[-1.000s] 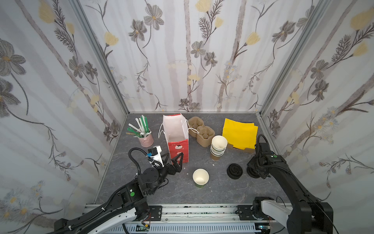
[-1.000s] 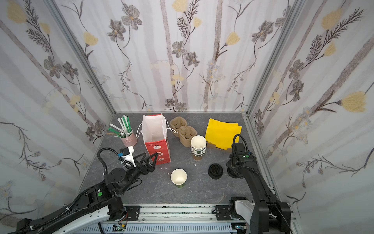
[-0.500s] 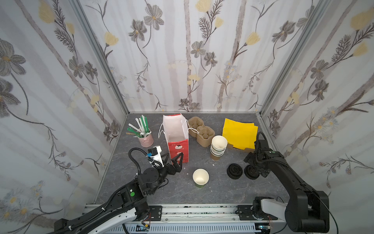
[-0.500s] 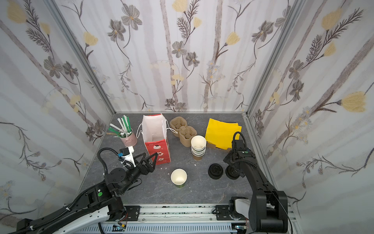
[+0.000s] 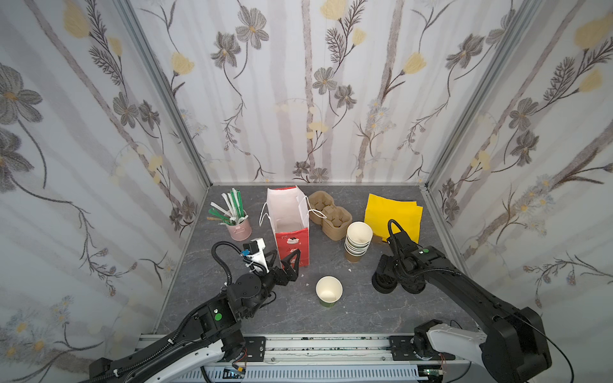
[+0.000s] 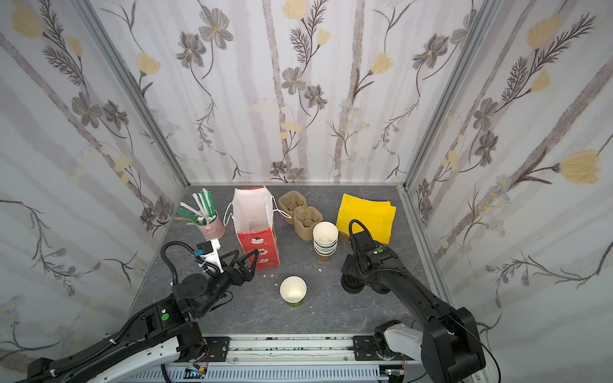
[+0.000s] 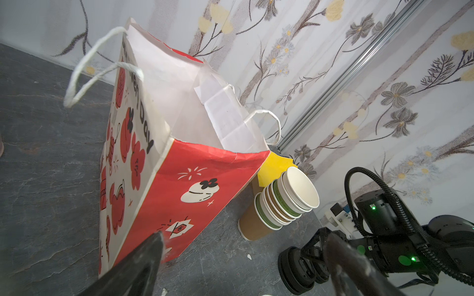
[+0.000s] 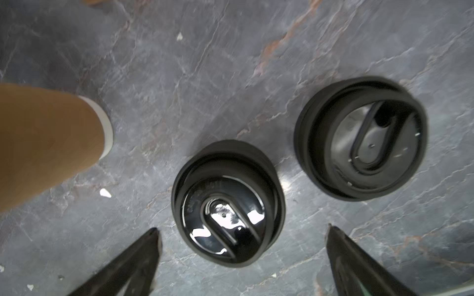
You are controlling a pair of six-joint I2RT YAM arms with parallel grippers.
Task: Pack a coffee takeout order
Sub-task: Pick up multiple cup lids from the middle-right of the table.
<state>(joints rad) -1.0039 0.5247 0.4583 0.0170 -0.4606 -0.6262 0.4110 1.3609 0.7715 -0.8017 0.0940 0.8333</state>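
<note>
A lone paper cup (image 5: pixel 328 291) stands lidless and upright at the front middle. Right of it lie two low piles of black lids (image 5: pixel 384 284). My right gripper (image 8: pixel 242 233) hangs open just above them. The nearer lid pile (image 8: pixel 228 202) lies between its fingers, untouched, and the other lid pile (image 8: pixel 359 138) is beside it. Yellow napkins (image 5: pixel 393 212) lie at the back right. Green and white straws (image 5: pixel 232 209) stand in a pink pot. My left gripper (image 5: pixel 286 257) is open and empty, against the lower front of the red and white bag (image 5: pixel 292 228).
A stack of lidless cups (image 5: pixel 358 240) stands just behind the lids, close to my right wrist. A brown pulp cup carrier (image 5: pixel 328 215) sits between the bag and the napkins. Patterned walls close in three sides.
My right gripper has opened wide and shifted left, from over the right lid pile to over the left one. The left arm has not moved.
</note>
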